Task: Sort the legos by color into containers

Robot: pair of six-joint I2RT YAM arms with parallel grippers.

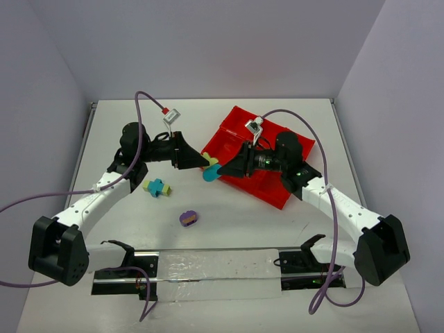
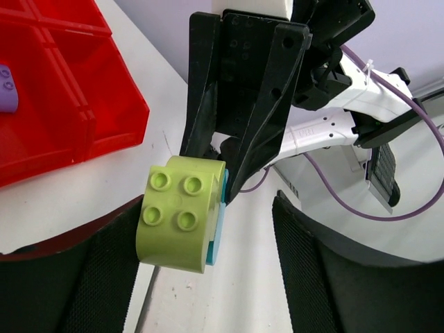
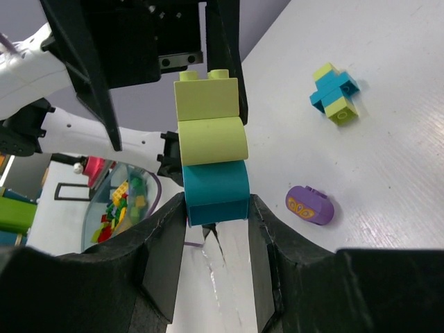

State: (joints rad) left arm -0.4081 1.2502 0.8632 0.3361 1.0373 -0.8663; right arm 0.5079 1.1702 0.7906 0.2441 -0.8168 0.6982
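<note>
My right gripper (image 1: 223, 168) (image 3: 215, 206) is shut on the teal bottom brick (image 3: 216, 191) of a stack with lime-yellow bricks (image 3: 210, 139) on top. It holds the stack (image 1: 211, 171) above the table, just left of the red tray (image 1: 232, 129). My left gripper (image 1: 203, 161) (image 2: 207, 202) faces it, jaws open around the lime end (image 2: 179, 211). The brick lies against one pad, and the other pad (image 2: 305, 243) is well apart. A teal and yellow cross of bricks (image 1: 157, 187) (image 3: 334, 94) and a purple brick (image 1: 188, 218) (image 3: 310, 205) lie on the table. Another purple brick (image 2: 5, 87) lies in a tray compartment.
The red tray (image 2: 69, 104) sits angled at the back right, under my right arm. A transparent strip (image 1: 215, 267) runs along the near edge between the arm bases. Purple cables (image 1: 142, 125) loop over both arms. Walls close in the table on three sides.
</note>
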